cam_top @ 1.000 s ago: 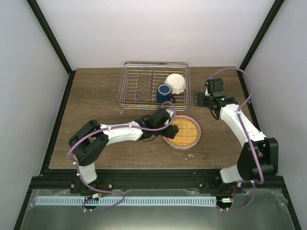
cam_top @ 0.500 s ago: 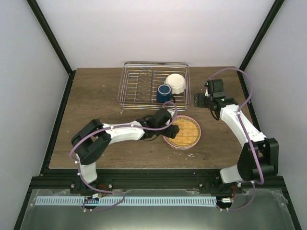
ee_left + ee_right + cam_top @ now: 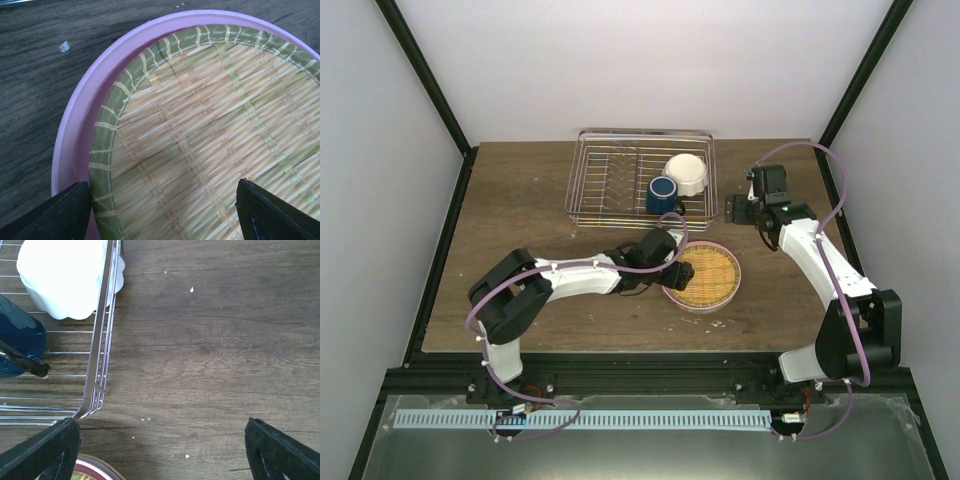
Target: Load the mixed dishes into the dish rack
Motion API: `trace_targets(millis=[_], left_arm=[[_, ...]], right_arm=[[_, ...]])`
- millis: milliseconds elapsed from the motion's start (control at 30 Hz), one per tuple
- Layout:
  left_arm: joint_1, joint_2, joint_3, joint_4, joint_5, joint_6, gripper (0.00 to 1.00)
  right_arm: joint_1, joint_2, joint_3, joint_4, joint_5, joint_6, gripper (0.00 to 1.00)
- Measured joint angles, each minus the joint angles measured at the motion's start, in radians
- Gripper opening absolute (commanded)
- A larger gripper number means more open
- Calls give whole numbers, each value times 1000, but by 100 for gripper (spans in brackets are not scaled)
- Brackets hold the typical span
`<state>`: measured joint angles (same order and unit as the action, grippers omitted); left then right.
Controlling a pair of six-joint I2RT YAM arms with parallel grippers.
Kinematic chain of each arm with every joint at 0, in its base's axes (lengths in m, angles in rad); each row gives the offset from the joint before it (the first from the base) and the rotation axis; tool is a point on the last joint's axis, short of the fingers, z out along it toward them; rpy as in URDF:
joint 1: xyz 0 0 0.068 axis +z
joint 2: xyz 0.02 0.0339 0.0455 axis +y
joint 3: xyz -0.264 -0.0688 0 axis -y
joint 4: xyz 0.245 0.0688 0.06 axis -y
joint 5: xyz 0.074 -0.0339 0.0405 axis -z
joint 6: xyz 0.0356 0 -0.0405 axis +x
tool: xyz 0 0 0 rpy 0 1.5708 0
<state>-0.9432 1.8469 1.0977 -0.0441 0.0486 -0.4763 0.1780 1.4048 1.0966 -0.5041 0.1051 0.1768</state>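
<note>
Wooden table (image 3: 520, 210) bears pink plate (image 3: 72, 145) near dish rack (image 3: 610, 180).

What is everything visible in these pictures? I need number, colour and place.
table: 1, brown wood
dish rack: 1, silver wire, far middle of the table
bowl: 1, white, in the rack's right end
mug: 1, dark blue, in the rack, left of the bowl
pink plate: 1, pink, on the table before the rack
ribbed plate: 1, yellow-green, on the pink plate
left gripper: 1, black, open, over the plates' left edge
right gripper: 1, black, open, above table right of the rack
</note>
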Motion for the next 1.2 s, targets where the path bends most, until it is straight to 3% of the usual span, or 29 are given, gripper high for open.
trace_targets(millis=[700,933,1200], left_arm=[[-57,75,211,-346,-171,13,80],[-57,99,253,-403,-156,32,76],[-48,111,224,-341,-50,23,65]], right_arm=[[0,-8,-1,0,0,-3,91],[0,-8,-3,0,0,-4,91],[0,-8,-4,1,0,-4,91]])
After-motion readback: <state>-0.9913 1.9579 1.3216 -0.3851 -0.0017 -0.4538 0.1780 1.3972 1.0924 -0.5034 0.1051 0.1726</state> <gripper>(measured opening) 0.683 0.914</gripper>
